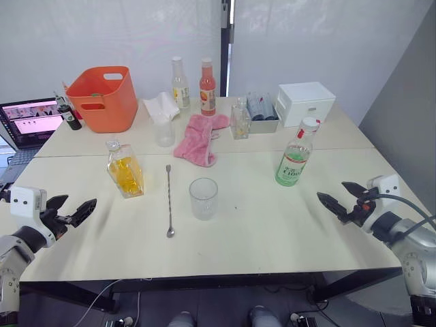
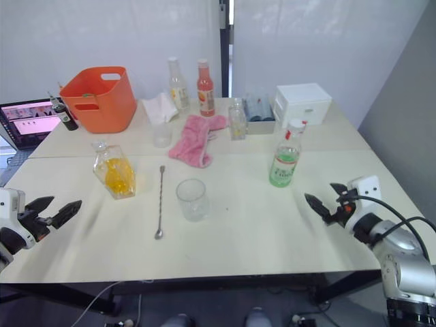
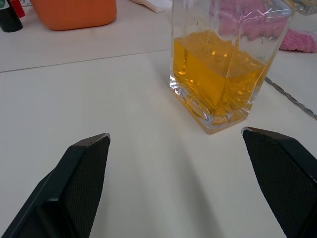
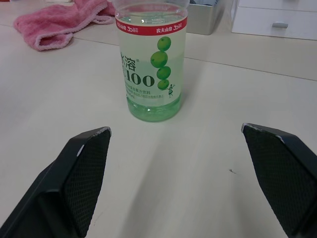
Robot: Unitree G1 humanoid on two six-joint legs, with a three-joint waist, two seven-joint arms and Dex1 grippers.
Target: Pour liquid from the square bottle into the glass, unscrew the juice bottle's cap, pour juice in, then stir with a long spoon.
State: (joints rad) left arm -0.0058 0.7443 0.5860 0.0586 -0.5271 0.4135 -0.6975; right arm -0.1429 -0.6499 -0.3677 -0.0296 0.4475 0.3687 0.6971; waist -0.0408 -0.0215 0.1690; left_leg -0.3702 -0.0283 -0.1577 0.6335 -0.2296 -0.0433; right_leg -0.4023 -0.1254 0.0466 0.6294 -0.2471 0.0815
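The square bottle (image 1: 125,170) holds amber liquid and stands at the table's left. To its right lies the long spoon (image 1: 169,199), and beside that stands the ribbed glass (image 1: 203,198), empty. The juice bottle (image 1: 296,154) with a green-and-white label stands upright at the right, its white cap (image 1: 310,124) on. My left gripper (image 1: 71,211) is open near the front left edge, short of the square bottle (image 3: 225,64). My right gripper (image 1: 340,197) is open near the front right, facing the juice bottle (image 4: 151,64).
At the back stand an orange basket (image 1: 103,97), a pale yellow bottle (image 1: 180,83), an orange-red bottle (image 1: 208,87), a white box (image 1: 306,103), a small clear bottle (image 1: 239,119) and a plain cup (image 1: 164,131) by white tissue. A pink cloth (image 1: 199,138) lies mid-table. A laptop (image 1: 30,122) sits far left.
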